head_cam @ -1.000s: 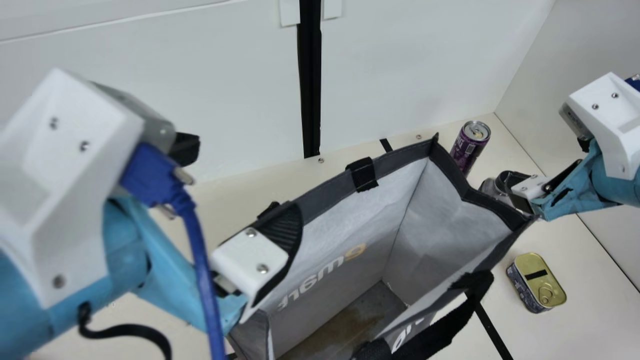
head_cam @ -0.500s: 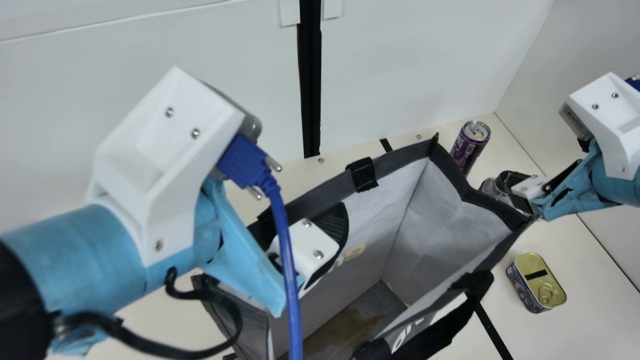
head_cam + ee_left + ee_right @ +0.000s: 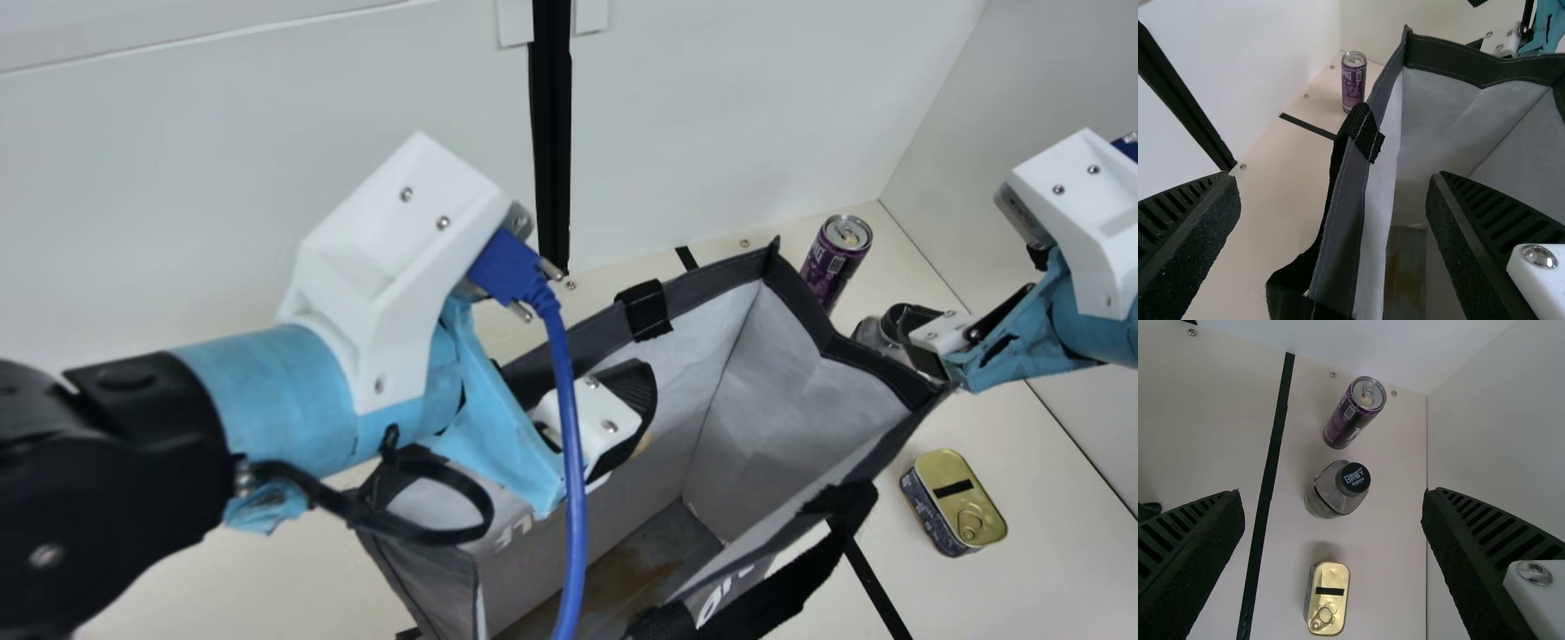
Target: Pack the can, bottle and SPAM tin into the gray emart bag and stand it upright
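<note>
Creased fabric bag (image 3: 782, 382), ribbed left claw (image 3: 633, 396) spread, ribbed right claw (image 3: 909, 334) spread, cylindrical metal can (image 3: 829, 268), rounded tin (image 3: 956, 502)

Gray bag (image 3: 782, 391) standing open, upright purple can (image 3: 829, 267), black-capped bottle (image 3: 1331, 492), gold-topped tin (image 3: 1328, 600) outside it

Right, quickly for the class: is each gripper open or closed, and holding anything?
Left gripper: open, astride the gray emart bag's rim, not clamped on it.
Right gripper: open, holding nothing.

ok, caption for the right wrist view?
Purple can, black-capped bottle and gold-lidded tin in a row on the table, framed by the open right gripper.
</note>
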{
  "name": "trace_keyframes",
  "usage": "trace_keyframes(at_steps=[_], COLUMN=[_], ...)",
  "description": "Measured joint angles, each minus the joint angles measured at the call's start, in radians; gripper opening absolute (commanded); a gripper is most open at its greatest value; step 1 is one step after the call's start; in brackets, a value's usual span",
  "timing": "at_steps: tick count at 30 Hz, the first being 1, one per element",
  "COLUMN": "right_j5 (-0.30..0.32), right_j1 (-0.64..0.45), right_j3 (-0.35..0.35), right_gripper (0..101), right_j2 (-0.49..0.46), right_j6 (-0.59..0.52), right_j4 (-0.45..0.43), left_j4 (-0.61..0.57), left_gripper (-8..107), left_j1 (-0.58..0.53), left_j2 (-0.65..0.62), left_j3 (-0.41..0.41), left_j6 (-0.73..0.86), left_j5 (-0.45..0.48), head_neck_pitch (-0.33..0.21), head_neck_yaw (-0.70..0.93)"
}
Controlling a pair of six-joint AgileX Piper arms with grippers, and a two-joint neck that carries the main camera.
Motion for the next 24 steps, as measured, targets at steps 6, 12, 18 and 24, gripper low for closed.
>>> trace_keyframes(at_steps=[6,12,18,24], right_j5=[0.0,0.0,0.0,0.0], right_j1=[0.0,0.0,0.0,0.0], right_j3=[0.0,0.0,0.0,0.0], right_gripper=[95,95,95,95], right_j2=[0.0,0.0,0.0,0.0], right_j6=[0.0,0.0,0.0,0.0], right_j4=[0.0,0.0,0.0,0.0], left_j4=[-0.037,-0.066,-0.081,-0.081], left_gripper=[90,90,83,43], left_j1=[0.006,0.006,0.002,0.002], left_j2=[0.024,0.038,0.05,0.055], left_j3=[0.016,0.039,0.054,0.067], left_j6=[0.014,0.026,0.035,0.037], left_j5=[0.0,0.0,0.0,0.0], head_neck_pitch=[0.0,0.0,-0.002,0.0], head_neck_yaw=[0.0,0.0,0.0,0.0])
